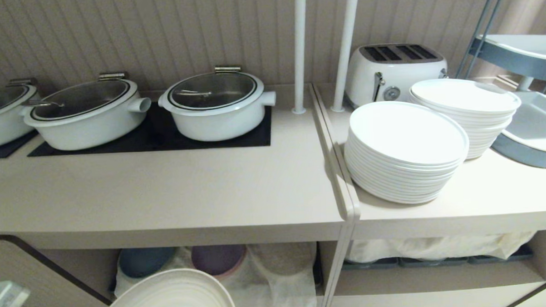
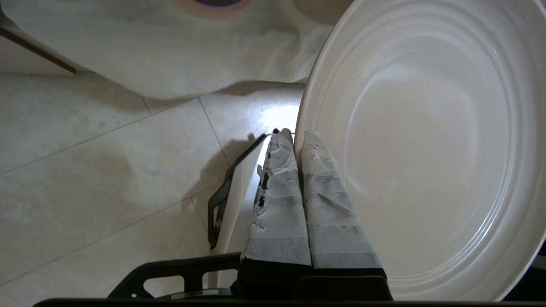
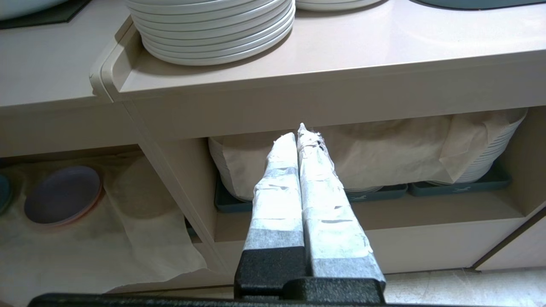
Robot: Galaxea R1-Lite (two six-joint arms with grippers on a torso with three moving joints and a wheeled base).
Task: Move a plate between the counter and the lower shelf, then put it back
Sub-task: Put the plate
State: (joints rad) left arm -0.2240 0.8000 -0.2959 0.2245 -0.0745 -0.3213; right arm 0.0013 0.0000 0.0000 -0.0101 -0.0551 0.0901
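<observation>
The cream plate (image 1: pixel 169 299) hangs tilted on edge in front of the lower shelf (image 1: pixel 278 292), below the counter's (image 1: pixel 165 193) front edge. Its ringed face fills much of the left wrist view (image 2: pixel 426 153). My left gripper (image 2: pixel 298 135) is shut on the plate's rim, one taped finger on each side, above the tiled floor. In the head view only a bit of the left arm (image 1: pixel 3 300) shows at the lower left corner. My right gripper (image 3: pixel 300 133) is shut with nothing in it, hanging before the right bay.
A blue plate (image 1: pixel 145 260), a purple plate (image 1: pixel 217 257) and a cloth-covered one (image 1: pixel 283 257) lie on the shelf's white cloth. Three white pots (image 1: pixel 214 105) stand on the hob. Stacked white plates (image 1: pixel 404 151) and a toaster (image 1: pixel 390 70) occupy the adjoining worktop.
</observation>
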